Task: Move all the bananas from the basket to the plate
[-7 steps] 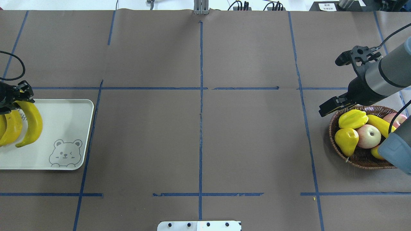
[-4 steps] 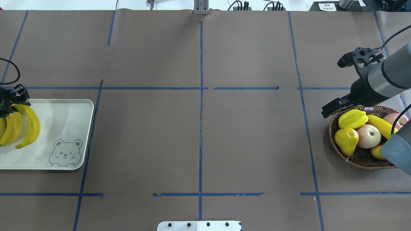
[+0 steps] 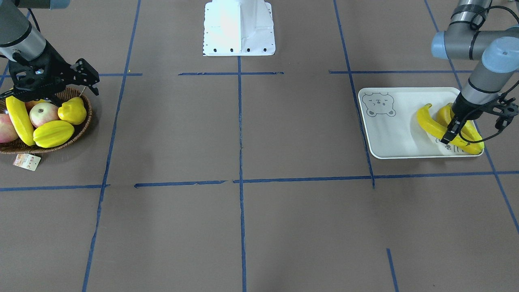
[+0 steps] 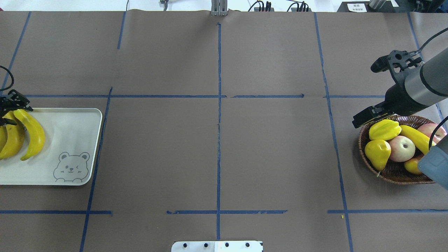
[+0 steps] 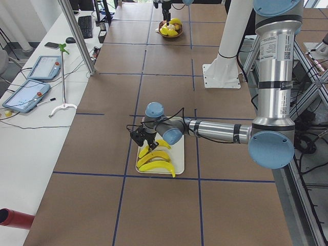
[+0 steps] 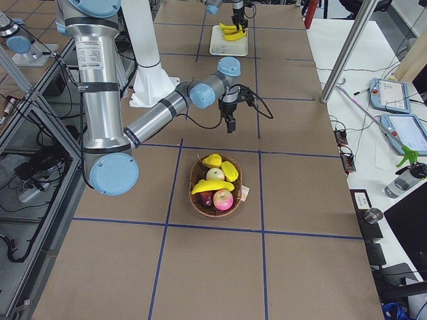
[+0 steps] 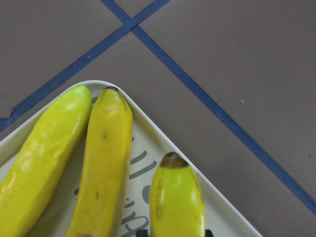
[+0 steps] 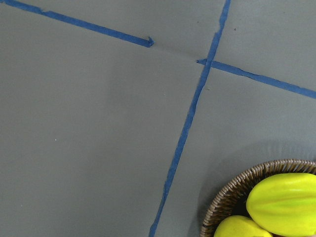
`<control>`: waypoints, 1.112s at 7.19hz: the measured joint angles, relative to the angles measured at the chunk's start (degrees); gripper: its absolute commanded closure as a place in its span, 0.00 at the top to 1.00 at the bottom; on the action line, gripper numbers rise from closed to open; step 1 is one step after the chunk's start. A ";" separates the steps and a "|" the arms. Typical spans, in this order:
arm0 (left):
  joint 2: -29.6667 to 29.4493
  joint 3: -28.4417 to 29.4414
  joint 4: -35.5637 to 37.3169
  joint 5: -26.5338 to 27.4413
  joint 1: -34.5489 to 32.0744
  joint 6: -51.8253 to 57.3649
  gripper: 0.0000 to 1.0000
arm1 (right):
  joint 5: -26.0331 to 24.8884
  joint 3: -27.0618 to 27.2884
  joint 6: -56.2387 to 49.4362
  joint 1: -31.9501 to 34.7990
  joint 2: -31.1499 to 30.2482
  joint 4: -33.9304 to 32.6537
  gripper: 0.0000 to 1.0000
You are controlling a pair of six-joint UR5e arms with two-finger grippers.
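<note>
Bananas — we count three on the plate, and the left gripper is letting go of the banana nearest the bear drawing. A fourth banana lies in the basket, pressed among starfruit, apple and pear. Just beside the basket's rim the right gripper hangs — fingers spread, nothing between them.

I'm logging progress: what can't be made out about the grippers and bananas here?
How many lie in the basket: the right arm covers part overhead; the front view's edge cuts it.
</note>
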 measured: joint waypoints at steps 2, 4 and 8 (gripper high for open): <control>0.01 -5.48 0.26 -6.66 -4.32 1.96 1.00 | 0.08 1.07 -1.43 1.24 -2.29 0.09 1.00; -0.05 -13.47 0.04 -7.75 -3.29 7.32 1.00 | 0.23 3.26 -7.51 3.48 -7.96 0.48 1.00; -4.87 -17.97 -1.81 -7.32 5.02 8.78 1.00 | 0.10 1.90 -13.40 6.63 -23.05 15.72 1.00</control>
